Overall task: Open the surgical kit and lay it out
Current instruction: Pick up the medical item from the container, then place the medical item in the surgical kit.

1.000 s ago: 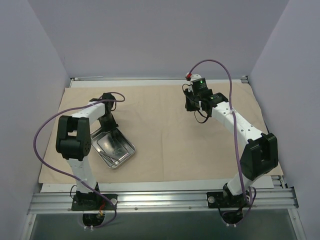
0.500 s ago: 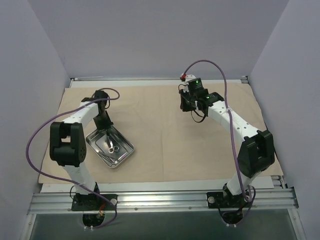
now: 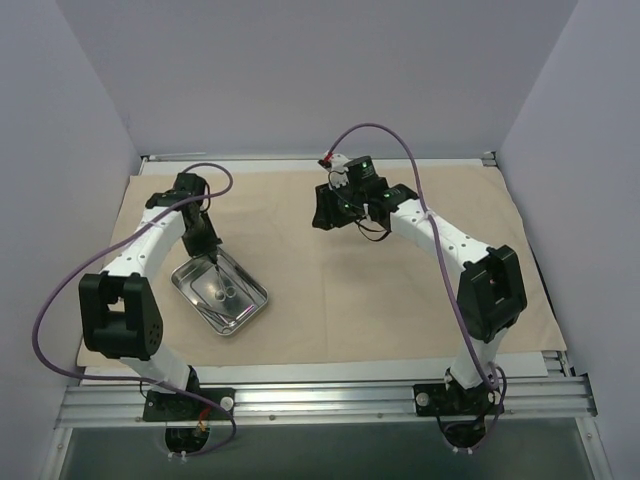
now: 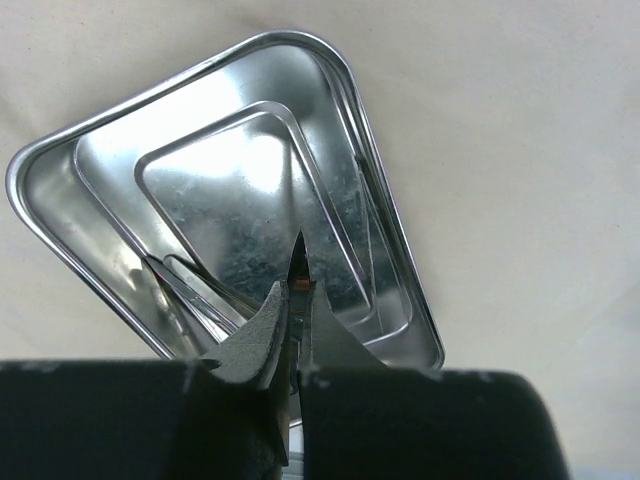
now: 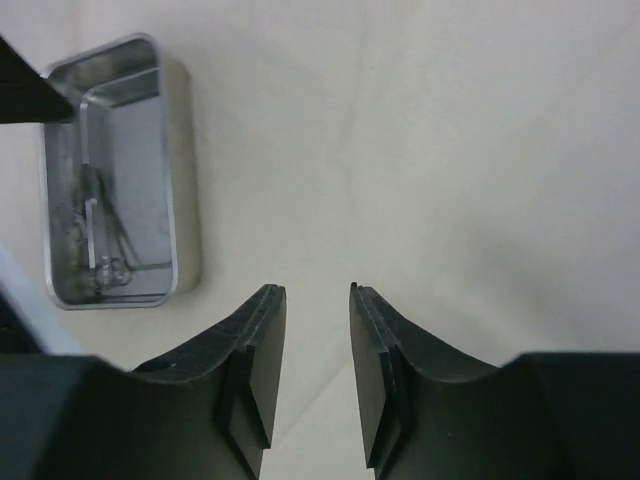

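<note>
Two robot arms work over one beige cloth wrap [image 3: 340,300] lying open and flat across the table [image 3: 330,372]. The left arm rises from its base, folds at the elbow near the cloth's left edge and reaches forward, its wrist bent steeply down so that the left pincer [image 3: 212,256] points into the far corner of the single steel tray [image 3: 262,297]. That pincer's fingers are clenched tip to tip; a thin sliver shows between them in the wrist view, but whether they are pinching an instrument cannot be told. The tray sits on the left part of the cloth, turned at an angle, with thin metal instruments [image 3: 226,296] lying in it, one showing ring handles; their number cannot be counted. The right arm stretches from its base across to the far middle of the cloth, where the right pincer [image 3: 322,218] hangs released, fingers apart and nothing between them, well away from the tray.
</note>
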You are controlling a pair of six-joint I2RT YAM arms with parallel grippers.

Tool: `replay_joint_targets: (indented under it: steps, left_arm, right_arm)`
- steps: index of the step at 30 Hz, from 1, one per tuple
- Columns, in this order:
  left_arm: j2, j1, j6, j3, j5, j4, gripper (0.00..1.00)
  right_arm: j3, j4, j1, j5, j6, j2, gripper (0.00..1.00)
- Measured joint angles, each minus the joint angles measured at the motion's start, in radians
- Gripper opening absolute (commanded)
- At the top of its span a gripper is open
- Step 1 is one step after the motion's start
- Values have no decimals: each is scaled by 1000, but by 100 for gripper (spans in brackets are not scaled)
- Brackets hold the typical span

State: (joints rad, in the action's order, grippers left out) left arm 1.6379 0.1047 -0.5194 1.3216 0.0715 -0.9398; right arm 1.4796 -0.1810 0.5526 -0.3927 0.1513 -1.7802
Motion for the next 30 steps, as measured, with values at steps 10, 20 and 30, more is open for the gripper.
replay_joint_targets:
  steps: [10,20,30]
  left_arm:
    - [-116,0,6,0,-76,-64,2]
    - [-188,0,-2,0,-153,-101,2]
    - [-191,1,-3,0,-185,-106,2]
  right_arm:
    - [-11,341,142,-269,127,-45,47]
    - [12,497,292,-330,287,-272,46]
    - [34,561,320,-347,348,-279,43]
